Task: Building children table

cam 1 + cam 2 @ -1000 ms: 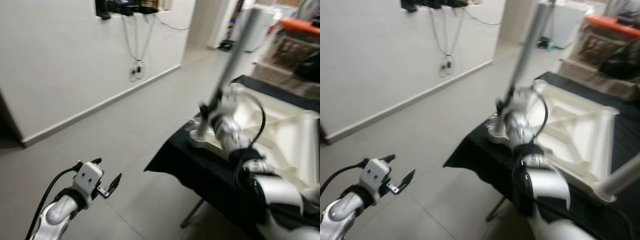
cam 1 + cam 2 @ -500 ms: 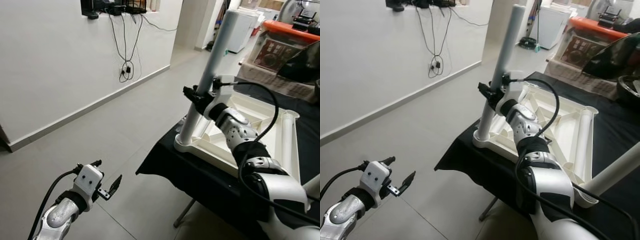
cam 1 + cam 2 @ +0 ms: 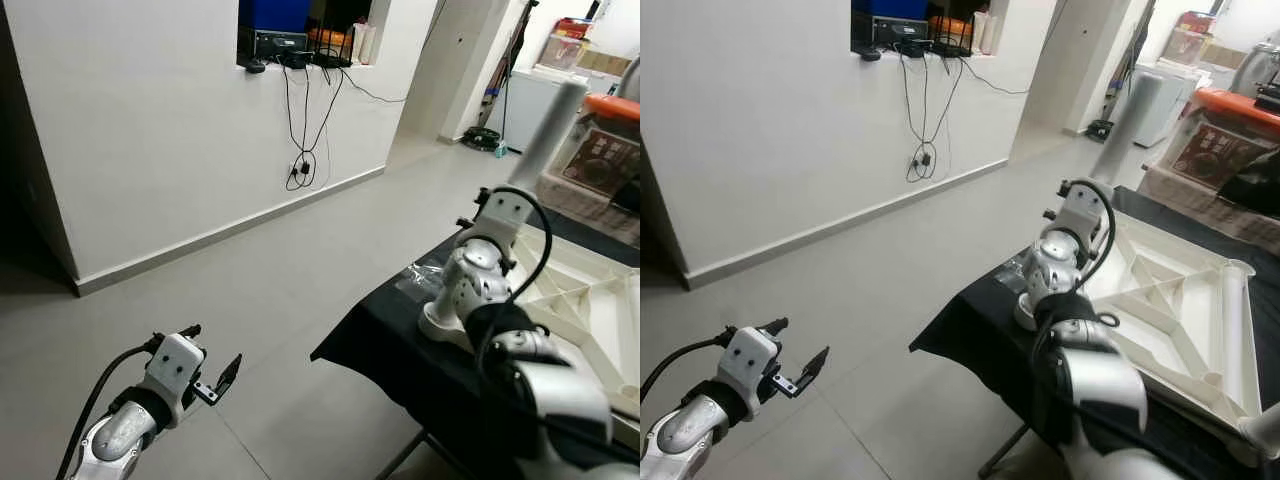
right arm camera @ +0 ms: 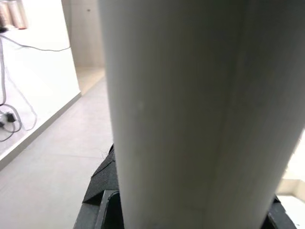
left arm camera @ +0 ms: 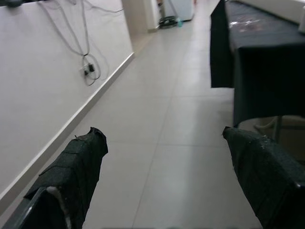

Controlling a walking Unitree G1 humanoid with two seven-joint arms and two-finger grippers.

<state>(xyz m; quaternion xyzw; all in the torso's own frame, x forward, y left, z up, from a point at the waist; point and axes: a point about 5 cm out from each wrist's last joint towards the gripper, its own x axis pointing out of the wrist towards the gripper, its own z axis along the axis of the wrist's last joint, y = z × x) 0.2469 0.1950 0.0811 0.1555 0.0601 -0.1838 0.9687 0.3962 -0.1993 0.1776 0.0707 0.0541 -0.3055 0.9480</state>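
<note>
Your right gripper (image 3: 1072, 215) pinches the white round plastic table leg (image 3: 548, 132) between its jaws, holding it upright in the corner socket of the upturned white plastic tabletop (image 3: 1168, 290) on the black-draped desk (image 3: 985, 335); your left gripper (image 3: 212, 372) hangs idle, jaws spread.

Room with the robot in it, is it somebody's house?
Probably a home. There is a tiled floor, cables hanging down a white wall, a white appliance past a doorway, and an upturned white children's table on a black cloth.
</note>
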